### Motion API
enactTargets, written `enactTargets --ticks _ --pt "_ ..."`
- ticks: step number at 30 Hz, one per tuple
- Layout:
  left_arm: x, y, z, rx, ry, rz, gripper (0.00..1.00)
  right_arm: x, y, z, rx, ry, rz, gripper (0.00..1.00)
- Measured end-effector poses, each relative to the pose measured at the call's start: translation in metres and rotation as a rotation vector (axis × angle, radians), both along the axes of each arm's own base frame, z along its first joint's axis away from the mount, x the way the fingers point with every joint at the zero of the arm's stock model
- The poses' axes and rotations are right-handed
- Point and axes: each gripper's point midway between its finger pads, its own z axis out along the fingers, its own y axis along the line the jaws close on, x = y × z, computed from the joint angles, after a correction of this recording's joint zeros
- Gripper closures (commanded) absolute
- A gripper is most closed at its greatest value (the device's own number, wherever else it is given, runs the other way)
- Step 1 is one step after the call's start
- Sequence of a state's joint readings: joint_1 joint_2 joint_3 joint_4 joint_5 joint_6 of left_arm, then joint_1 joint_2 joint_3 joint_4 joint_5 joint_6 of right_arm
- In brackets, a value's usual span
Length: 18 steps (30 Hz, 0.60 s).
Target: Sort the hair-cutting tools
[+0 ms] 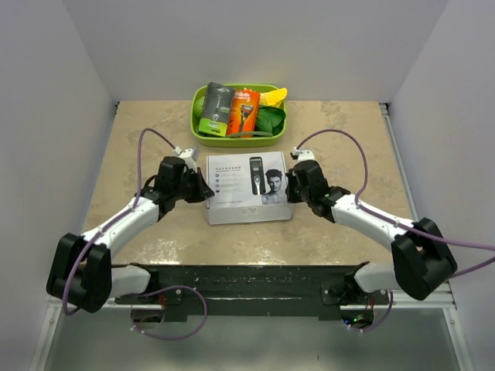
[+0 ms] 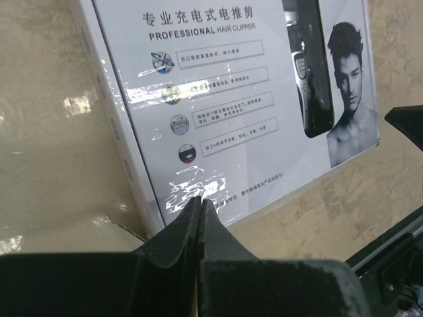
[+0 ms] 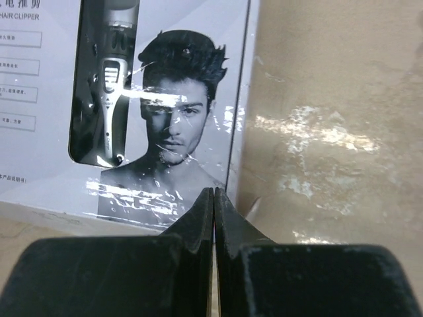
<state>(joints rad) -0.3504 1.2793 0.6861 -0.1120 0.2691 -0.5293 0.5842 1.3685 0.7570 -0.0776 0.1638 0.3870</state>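
No loose hair-cutting tools are in view. A white hair-clipper box [image 1: 247,188] lies flat mid-table, its lid printed with a black clipper and a man's face [image 3: 175,119]. My left gripper [image 1: 207,188] is shut and empty at the box's left side. In the left wrist view its tip [image 2: 200,200] sits over the lid's [image 2: 231,99] near edge. My right gripper [image 1: 290,185] is shut and empty at the box's right side. In the right wrist view its tip [image 3: 213,191] lies over the lid's near right corner.
A green basket [image 1: 232,141] stands behind the box at the back. It holds a grey-and-green razor package [image 1: 215,108], an orange razor package [image 1: 244,112] and yellow and green items [image 1: 272,108]. White walls close in the beige tabletop [image 1: 139,154].
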Motion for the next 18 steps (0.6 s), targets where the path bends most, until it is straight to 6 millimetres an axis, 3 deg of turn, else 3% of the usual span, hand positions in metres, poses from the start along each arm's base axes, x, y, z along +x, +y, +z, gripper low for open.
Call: enactTargets --ticks 4,7,8,11,12,15,18 --pt "-0.001 0.011 0.03 0.011 -0.076 0.047 1.0 -0.005 -0.018 0.023 -0.005 -0.041 -0.079 1.0" --pt "-0.004 0.019 0.04 0.024 -0.102 0.085 1.0 -0.006 -0.032 0.024 -0.027 -0.041 -0.152 1.0" --pt "-0.005 0.022 0.039 0.029 -0.103 0.097 1.0 -0.007 -0.036 0.021 -0.04 -0.031 -0.173 0.88" --pt "-0.009 0.029 0.026 0.057 -0.08 0.124 0.94 -0.012 -0.046 0.008 -0.066 -0.001 -0.224 0.72" --pt "-0.012 0.032 0.019 0.068 -0.064 0.132 0.91 -0.014 -0.049 0.003 -0.076 0.008 -0.237 0.59" --pt "-0.021 0.042 -0.004 0.109 -0.009 0.166 0.71 -0.02 -0.055 -0.009 -0.098 0.039 -0.262 0.5" --pt "-0.028 0.05 -0.021 0.144 0.029 0.193 0.63 -0.02 -0.057 -0.014 -0.114 0.05 -0.276 0.46"
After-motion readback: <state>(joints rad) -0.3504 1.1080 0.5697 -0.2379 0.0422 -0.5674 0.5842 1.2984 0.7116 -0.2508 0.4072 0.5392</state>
